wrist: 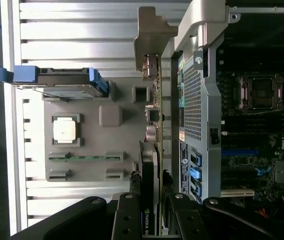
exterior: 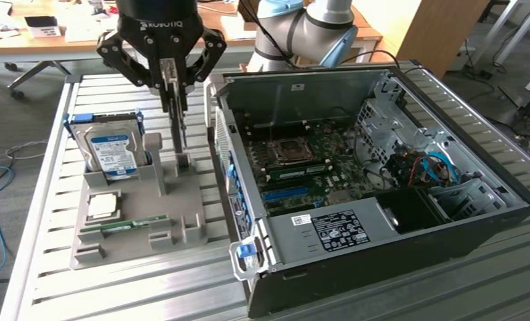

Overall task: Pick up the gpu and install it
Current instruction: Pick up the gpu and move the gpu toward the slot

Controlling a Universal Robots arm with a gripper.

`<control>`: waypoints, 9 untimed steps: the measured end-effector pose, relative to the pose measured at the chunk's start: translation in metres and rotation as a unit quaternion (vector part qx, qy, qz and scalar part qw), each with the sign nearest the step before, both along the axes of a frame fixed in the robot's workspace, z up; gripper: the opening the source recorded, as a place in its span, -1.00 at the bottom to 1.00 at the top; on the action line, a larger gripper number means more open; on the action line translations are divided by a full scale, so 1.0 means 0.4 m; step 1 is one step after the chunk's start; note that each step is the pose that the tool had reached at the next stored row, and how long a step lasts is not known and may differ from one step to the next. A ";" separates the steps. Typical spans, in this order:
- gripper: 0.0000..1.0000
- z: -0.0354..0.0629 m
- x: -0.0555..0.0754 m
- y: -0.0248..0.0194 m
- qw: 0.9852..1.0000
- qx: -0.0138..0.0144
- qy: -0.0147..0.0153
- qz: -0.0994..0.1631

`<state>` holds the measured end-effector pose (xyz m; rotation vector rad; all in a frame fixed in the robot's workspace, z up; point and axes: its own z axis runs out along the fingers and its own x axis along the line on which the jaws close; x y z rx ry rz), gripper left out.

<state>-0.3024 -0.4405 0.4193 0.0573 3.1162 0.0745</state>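
The hand (exterior: 169, 92) was pinching the gpu (exterior: 179, 130) by its flat sides. The card stood on edge over the grey tray (exterior: 129, 251), just beside the open computer case (exterior: 381, 267); contact with the tray could not be determined.

Tray contents:
- hard drive (exterior: 112, 148), upright
- processor chip (exterior: 102, 206), flat
- green memory stick (exterior: 122, 227), in its slots

The case held the motherboard (exterior: 305, 170). Tray and case rested on the table (exterior: 113, 297).

The gpu (wrist: 149, 159) is partly hidden by the hand (wrist: 152, 183); its label is cut off at the wrist view's edge.
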 end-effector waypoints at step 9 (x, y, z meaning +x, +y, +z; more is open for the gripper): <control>-0.47 0.028 0.000 0.000 1.000 0.000 0.000 0.000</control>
